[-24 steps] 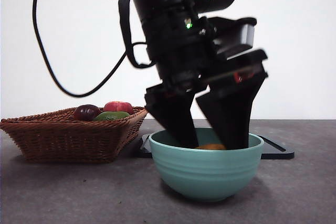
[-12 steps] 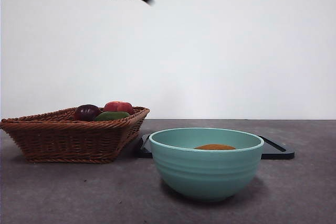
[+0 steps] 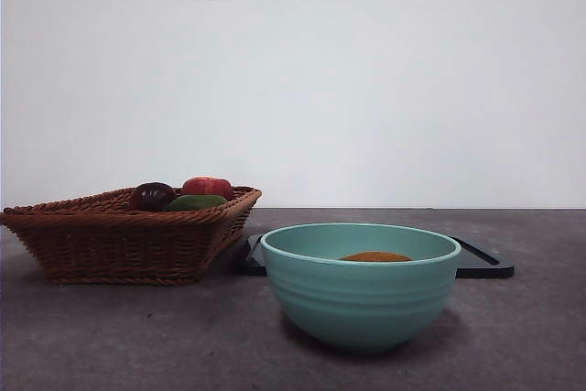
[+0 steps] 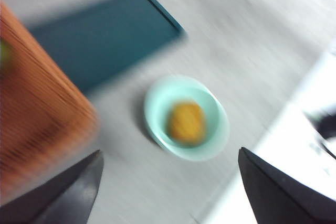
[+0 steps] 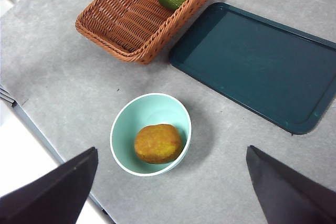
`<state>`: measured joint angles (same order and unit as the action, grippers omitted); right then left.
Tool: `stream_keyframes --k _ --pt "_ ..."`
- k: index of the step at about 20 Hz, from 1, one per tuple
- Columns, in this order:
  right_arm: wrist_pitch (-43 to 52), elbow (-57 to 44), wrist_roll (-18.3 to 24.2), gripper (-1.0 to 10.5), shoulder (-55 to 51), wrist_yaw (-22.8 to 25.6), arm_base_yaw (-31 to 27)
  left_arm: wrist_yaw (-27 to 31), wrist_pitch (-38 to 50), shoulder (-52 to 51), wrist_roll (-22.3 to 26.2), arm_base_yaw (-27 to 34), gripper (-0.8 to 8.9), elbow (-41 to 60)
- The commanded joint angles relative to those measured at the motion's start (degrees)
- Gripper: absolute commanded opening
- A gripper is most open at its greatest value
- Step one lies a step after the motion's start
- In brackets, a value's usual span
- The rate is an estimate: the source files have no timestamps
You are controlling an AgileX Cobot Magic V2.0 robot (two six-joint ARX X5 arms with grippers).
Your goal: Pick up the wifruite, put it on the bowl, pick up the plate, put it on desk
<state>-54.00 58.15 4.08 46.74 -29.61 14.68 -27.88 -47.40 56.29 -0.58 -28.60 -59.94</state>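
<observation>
Right wrist view — dull brownish-orange oval wifruite [image 5: 158,143] inside mint-green bowl [image 5: 126,127].

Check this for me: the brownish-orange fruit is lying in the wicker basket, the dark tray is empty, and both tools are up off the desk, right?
Not quite. The brownish-orange fruit is lying in the mint-green bowl, not the wicker basket, as the right wrist view shows. The dark tray is empty, and both tools are up off the desk.

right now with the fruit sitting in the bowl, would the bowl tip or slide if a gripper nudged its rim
The bowl looks thick, with a wide rounded body, so it would probably slide on the desk rather than tip. Its base looks narrower than its rim, so a high push might rock it. The wifruite lies loose inside and could roll.
</observation>
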Motion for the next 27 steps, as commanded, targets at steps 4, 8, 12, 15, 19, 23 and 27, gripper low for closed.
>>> stream_keyframes --k 4,8,12,15,19,23,27 --pt "-0.48 0.94 -0.68 4.5 0.44 0.04 0.24 -5.42 -3.19 -1.31 0.15 -1.81 4.07 5.81" --pt "-1.77 0.94 -0.68 4.5 0.87 0.04 0.24 -5.44 -2.21 -1.31 0.11 -2.67 4.07 5.79" --pt "-1.88 0.94 -1.14 4.5 1.53 0.02 0.26 -5.44 -2.27 -1.31 0.11 -2.67 4.07 5.81" --pt "-2.49 0.66 -2.34 4.1 3.19 0.04 1.55 -5.44 -2.23 -1.31 0.11 -2.67 4.07 5.81" --pt "0.09 -2.6 -4.61 4.1 7.5 2.71 7.23 -5.44 -2.25 -1.31 0.09 -2.67 4.07 5.79" --pt "10.64 -9.11 -8.68 4.1 13.11 6.45 12.46 -5.44 -2.25 -1.31 0.11 -2.67 4.07 5.79" --pt "19.93 -12.66 -11.47 4.0 19.3 10.97 16.15 -5.44 -2.23 -1.31 0.13 -2.67 4.07 5.79"
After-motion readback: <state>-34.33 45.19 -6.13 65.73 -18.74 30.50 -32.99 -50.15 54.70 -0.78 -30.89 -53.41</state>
